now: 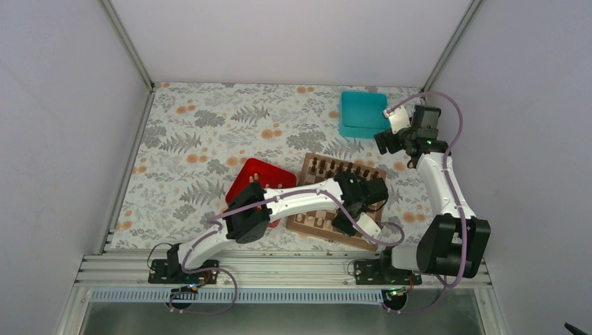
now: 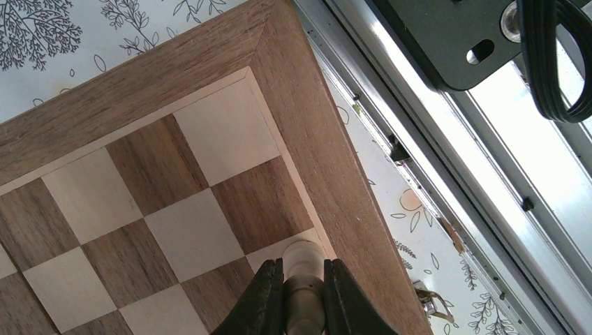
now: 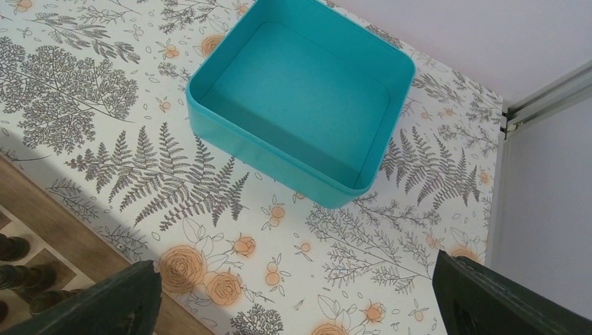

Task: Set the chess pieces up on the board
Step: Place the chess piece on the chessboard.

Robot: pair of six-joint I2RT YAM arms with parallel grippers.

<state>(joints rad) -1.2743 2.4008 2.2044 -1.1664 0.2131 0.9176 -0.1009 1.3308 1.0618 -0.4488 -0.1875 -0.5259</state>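
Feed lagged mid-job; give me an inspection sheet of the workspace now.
Surface: floral cloth, lying flat.
Job's things: board at the near side; pale piece at a light edge square by its corner; dark pieces on the far rows; red tray beside the board.
Clutter: teal box, empty.
Grippers: left gripper shut on the pale piece; right gripper open above the cloth by the teal box.
Cables: purple cables run along both arms.
Surroundings: pale walls; aluminium rail at the near edge.
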